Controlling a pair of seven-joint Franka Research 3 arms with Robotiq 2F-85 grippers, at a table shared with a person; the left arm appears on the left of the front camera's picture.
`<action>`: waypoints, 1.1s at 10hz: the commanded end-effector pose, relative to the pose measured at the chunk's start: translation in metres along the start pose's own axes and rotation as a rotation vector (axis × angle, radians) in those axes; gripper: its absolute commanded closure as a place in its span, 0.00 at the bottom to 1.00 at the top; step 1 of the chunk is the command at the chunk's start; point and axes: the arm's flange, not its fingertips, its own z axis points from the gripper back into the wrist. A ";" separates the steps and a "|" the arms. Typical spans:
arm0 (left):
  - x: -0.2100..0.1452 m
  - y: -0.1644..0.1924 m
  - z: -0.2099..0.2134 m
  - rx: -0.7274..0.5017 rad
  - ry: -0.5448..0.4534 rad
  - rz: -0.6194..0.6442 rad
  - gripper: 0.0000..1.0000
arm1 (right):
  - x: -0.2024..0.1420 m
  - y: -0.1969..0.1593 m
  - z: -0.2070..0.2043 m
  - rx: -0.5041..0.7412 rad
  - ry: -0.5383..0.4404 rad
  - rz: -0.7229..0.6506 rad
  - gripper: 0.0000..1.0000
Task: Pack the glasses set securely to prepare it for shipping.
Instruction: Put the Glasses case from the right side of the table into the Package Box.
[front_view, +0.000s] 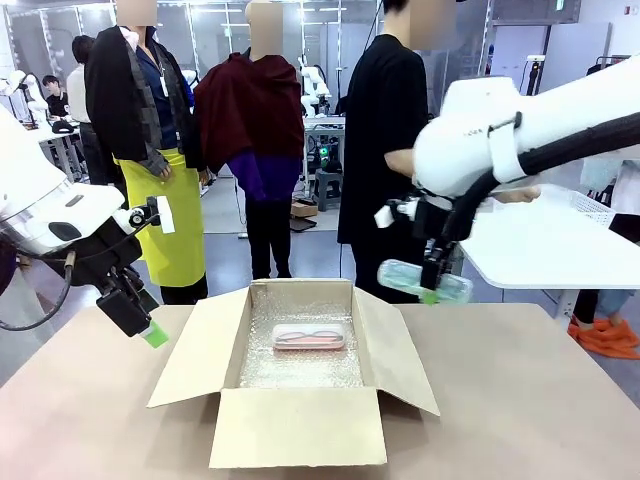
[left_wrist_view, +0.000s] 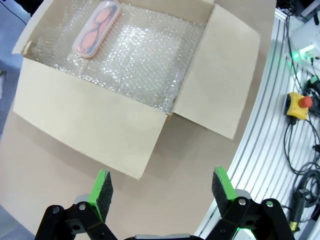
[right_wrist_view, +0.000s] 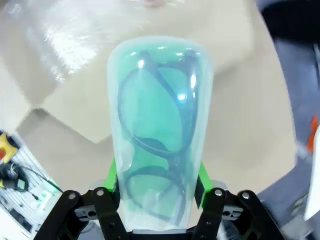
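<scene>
My right gripper clamps the mint case at the box's two o'clock. Left gripper, jaws apart; pink case inside.

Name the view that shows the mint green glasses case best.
Right wrist view: the mint green case is close and large, glasses visible inside, clamped by the right gripper. The front view shows it small and side-on; the left wrist view looks at the box and pink case.

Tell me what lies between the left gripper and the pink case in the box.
Left wrist view: from the left gripper, bare table, then an opened box flap, then bubble wrap lining the floor up to the pink case.
</scene>
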 end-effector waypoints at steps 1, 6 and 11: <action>-0.002 -0.001 0.001 -0.016 -0.007 -0.003 0.00 | 0.036 0.009 -0.001 0.052 -0.015 0.324 0.71; -0.002 -0.001 0.001 -0.016 -0.007 -0.003 0.00 | 0.154 0.079 -0.042 0.079 0.060 0.431 0.71; -0.002 -0.001 0.001 -0.016 -0.007 -0.003 0.00 | 0.188 0.110 -0.120 0.081 0.117 0.434 0.71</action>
